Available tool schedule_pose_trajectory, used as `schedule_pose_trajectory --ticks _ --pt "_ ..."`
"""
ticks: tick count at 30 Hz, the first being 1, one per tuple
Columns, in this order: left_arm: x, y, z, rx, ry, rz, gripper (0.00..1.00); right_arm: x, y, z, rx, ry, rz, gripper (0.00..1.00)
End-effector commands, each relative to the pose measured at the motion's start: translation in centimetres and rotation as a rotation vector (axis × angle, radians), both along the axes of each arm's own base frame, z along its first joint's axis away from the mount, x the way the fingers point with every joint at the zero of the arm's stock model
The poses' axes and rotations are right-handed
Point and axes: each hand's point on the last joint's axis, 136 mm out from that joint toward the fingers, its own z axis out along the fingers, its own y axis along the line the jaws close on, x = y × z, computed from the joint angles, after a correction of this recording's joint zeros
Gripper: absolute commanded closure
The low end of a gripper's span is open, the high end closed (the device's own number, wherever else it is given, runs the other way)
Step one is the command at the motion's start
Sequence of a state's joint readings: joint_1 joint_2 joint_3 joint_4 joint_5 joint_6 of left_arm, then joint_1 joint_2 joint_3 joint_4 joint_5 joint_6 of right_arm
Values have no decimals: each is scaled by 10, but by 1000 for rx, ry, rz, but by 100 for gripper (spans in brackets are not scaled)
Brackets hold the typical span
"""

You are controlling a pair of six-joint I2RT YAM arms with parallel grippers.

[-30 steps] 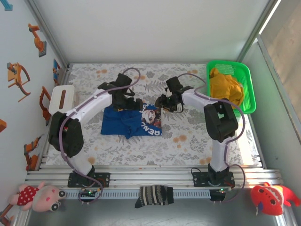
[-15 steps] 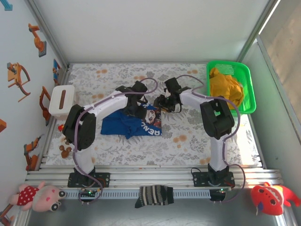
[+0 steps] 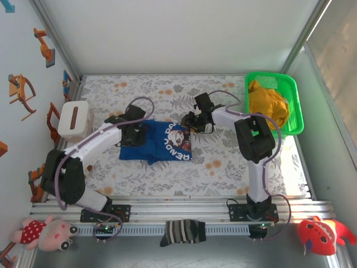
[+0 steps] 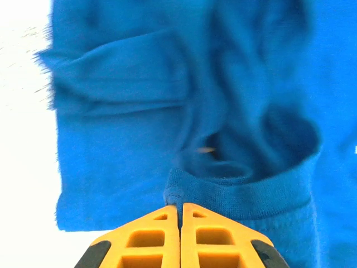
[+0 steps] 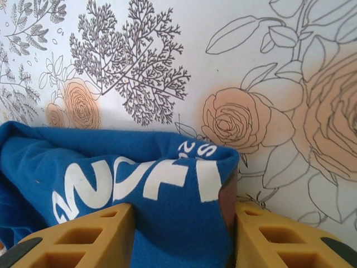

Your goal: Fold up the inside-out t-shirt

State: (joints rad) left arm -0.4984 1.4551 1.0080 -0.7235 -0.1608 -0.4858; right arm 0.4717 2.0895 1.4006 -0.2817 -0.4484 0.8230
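Note:
The inside-out t-shirt (image 3: 156, 146) lies crumpled on the floral mat, royal blue with a white print facing up near its right end. My left gripper (image 3: 135, 132) is at the shirt's upper left. In the left wrist view its yellow fingers (image 4: 179, 206) are shut together on the ribbed collar edge of the t-shirt (image 4: 139, 111). My right gripper (image 3: 191, 121) is at the shirt's upper right corner. In the right wrist view a raised fold of the t-shirt (image 5: 139, 167) with white lettering fills the gap between the right gripper's (image 5: 183, 207) fingers, touching both.
A green basket (image 3: 295, 106) at the back right holds a mustard-yellow garment (image 3: 268, 103). A white box (image 3: 73, 119) sits at the left edge of the floral mat (image 3: 234, 162). A striped sock (image 3: 183, 231) and two plush toys (image 3: 47, 233) (image 3: 321, 234) lie by the front rail.
My left gripper swung right across the shirt's back edge, then back left, and shut on the collar. The shirt's print now shows more. The right gripper stayed on its corner.

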Motion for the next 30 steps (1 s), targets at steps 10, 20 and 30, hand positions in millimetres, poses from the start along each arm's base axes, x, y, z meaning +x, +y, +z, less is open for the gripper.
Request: schedule_pose_trajectory --ticks 10,20,30 --pt "-25 69 1 -55 -61 383 20 5 7 -9 46 19 -19 55" --pt "-10 -16 31 -321 -88 212 6 8 7 -13 47 26 -35 95" --pt "4 -46 -45 -283 59 238 6 -3 -38 -6 -37 -16 -147 100"
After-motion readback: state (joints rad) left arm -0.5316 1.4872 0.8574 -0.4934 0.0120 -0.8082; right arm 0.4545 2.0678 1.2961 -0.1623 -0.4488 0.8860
